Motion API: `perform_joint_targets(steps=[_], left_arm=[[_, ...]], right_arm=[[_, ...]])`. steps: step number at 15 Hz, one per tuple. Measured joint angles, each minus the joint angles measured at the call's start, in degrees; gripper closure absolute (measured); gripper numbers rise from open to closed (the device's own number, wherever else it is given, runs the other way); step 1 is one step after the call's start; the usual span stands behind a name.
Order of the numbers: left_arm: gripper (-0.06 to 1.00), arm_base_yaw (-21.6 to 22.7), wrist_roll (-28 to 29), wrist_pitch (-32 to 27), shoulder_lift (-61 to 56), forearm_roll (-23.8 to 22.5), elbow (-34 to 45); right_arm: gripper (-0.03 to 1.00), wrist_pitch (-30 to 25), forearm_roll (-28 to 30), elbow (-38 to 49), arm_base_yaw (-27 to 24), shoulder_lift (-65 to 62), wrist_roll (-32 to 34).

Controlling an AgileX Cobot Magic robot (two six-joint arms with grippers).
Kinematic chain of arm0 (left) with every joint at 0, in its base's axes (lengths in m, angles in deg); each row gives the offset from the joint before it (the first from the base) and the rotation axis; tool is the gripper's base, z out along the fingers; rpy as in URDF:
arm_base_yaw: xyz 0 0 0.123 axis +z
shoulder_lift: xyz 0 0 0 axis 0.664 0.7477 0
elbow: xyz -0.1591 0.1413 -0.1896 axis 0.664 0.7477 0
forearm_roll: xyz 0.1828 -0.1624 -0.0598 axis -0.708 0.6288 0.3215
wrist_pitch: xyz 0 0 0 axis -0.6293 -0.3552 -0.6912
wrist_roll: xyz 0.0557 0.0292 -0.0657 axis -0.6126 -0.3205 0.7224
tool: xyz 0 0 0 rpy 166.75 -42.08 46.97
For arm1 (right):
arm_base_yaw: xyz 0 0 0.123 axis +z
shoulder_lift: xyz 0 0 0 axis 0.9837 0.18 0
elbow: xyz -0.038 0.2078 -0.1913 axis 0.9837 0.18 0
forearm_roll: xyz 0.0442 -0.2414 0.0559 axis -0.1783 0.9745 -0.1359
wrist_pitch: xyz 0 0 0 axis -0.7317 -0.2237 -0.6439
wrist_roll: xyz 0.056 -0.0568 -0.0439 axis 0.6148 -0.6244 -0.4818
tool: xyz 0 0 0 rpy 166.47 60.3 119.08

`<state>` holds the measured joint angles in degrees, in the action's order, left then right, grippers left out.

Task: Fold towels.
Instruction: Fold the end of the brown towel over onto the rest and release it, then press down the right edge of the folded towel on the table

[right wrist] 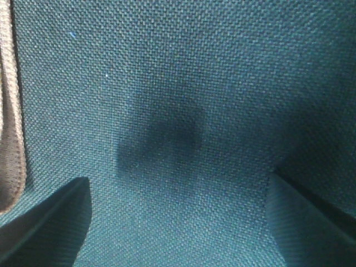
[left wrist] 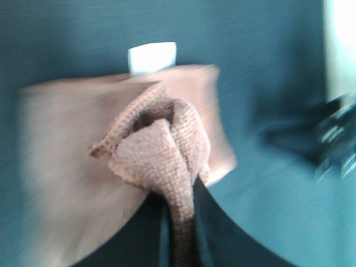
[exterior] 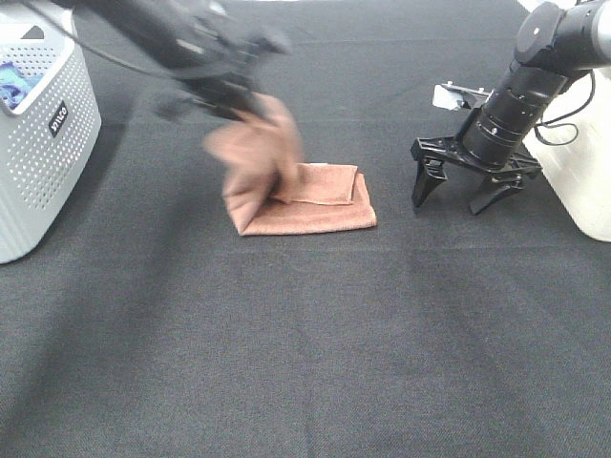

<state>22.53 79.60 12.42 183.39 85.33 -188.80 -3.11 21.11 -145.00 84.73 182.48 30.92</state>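
Note:
The reddish-brown towel (exterior: pixel 305 200) lies partly folded on the dark table, its left part lifted. My left gripper (exterior: pixel 250 107), blurred by motion, is shut on a bunched fold of the towel (left wrist: pixel 167 150) and holds it above the rest. A small white tag (left wrist: pixel 152 57) shows at the towel's far edge in the left wrist view. My right gripper (exterior: pixel 458 196) is open and empty, just above the table to the right of the towel. The towel's edge (right wrist: pixel 11 105) shows at the side of the right wrist view.
A white perforated basket (exterior: pixel 43 134) with a blue cloth (exterior: pixel 14 84) inside stands at the left edge. A white container (exterior: pixel 582 162) stands at the right edge behind the right arm. The dark table cover (exterior: pixel 305 363) spreads toward the front.

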Motion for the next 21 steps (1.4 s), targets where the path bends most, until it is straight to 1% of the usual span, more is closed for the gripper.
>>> perform_joint_targets(steps=[1,2,5,6,7,8,9,10,11,12,14,16,17,19,20,21], left_arm=[[0.90,-1.3,0.1,1.9,2.2,1.4,-2.1],[0.90,-2.2,0.2,2.4,4.2,2.0,-4.2],[0.90,-4.4,3.6,2.1,9.9,2.2,-9.4],[0.90,-4.4,3.6,2.1,9.9,2.2,-9.4],[0.88,-5.3,5.0,2.5,11.6,2.2,-10.4],[0.80,-5.9,5.9,3.2,12.0,2.2,-10.5],[0.67,-6.2,6.5,4.1,12.1,2.3,-10.5],[0.48,-6.5,6.8,5.2,12.1,3.6,-10.5],[0.24,-6.5,6.9,7.2,12.1,5.6,-10.6],[0.15,-6.5,6.9,8.4,12.1,6.5,-10.6],[0.10,-6.2,4.4,9.3,12.1,6.8,-11.7],[0.10,-4.9,-2.5,9.1,11.7,6.9,-13.6],[0.10,-2.8,-5.3,7.9,11.2,6.7,-15.0],[0.10,0.3,-7.2,5.0,10.4,6.4,-15.9],[0.10,0.3,-7.2,5.0,10.4,6.4,-15.9],[0.10,1.5,-7.3,3.6,10.1,6.1,-15.9]], right_arm=[[0.16,0.0,0.0,0.0,0.0,0.0,0.0],[0.16,0.0,0.0,0.0,0.0,0.0,0.0],[0.16,0.0,0.0,0.0,0.0,0.0,0.0],[0.16,0.0,0.0,0.0,0.0,0.0,0.0],[0.16,0.0,0.0,0.0,0.0,0.0,0.0],[0.16,0.0,0.0,0.0,0.0,0.0,0.0],[0.16,0.0,0.0,0.0,0.0,0.0,0.0],[0.16,0.0,0.0,0.0,0.0,0.0,0.0],[0.16,0.0,0.0,0.0,0.0,0.0,0.0],[0.16,0.0,0.0,0.0,0.0,-0.1,0.0],[0.16,-0.5,0.2,0.0,0.0,-0.5,-0.1],[0.16,-0.9,-0.3,0.0,0.0,-2.6,-0.9],[0.16,-1.0,-2.5,0.0,0.0,-4.4,-2.1],[0.16,-2.5,-15.9,0.0,0.0,-7.3,-8.4],[0.16,-2.5,-15.9,0.0,0.0,-7.3,-8.4],[0.16,-3.1,-23.8,0.0,0.1,-7.3,-12.8]])
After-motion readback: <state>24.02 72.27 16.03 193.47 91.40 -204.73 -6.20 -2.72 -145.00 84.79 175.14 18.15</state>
